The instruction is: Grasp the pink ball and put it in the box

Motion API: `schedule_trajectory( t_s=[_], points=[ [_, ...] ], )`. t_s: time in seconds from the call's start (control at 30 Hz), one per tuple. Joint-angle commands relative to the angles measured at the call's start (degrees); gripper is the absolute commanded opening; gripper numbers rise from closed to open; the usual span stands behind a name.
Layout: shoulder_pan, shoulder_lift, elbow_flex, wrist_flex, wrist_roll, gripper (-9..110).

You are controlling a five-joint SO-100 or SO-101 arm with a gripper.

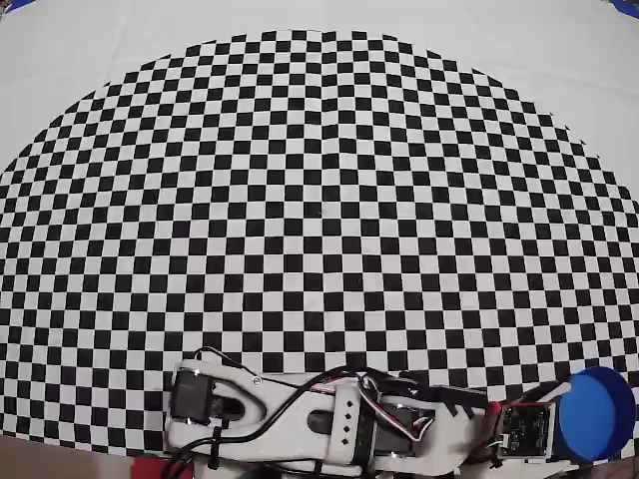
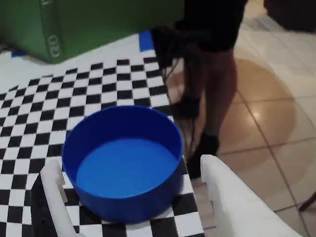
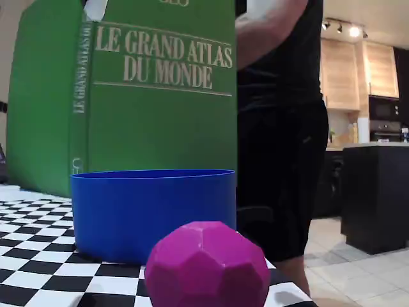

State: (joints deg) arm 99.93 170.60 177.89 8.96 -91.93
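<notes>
The round blue shallow box (image 1: 596,413) sits at the lower right edge of the checkered tabletop (image 1: 319,200) in the overhead view, right at the mat's border, with wide bare checkerboard stretching away from it. In the wrist view the white claw (image 2: 131,170) stands spread, one finger on each side of the box (image 2: 123,158), which is empty. The faceted magenta-pink ball (image 3: 208,265) rests on the checkered tabletop just in front of the box in the fixed view. A tall green atlas book (image 3: 128,96) stands upright behind the box, and a person in black (image 3: 281,128) stands beside the tabletop's edge.
</notes>
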Motion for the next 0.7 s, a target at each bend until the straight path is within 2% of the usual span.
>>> schedule_trajectory(
  t_s=[0.0, 0.67],
  points=[
    [1.05, -2.2, 0.44, 0.18, 0.26, 32],
    [2.99, -11.87, 0.53, 0.88, 1.41, 32]
  ],
)
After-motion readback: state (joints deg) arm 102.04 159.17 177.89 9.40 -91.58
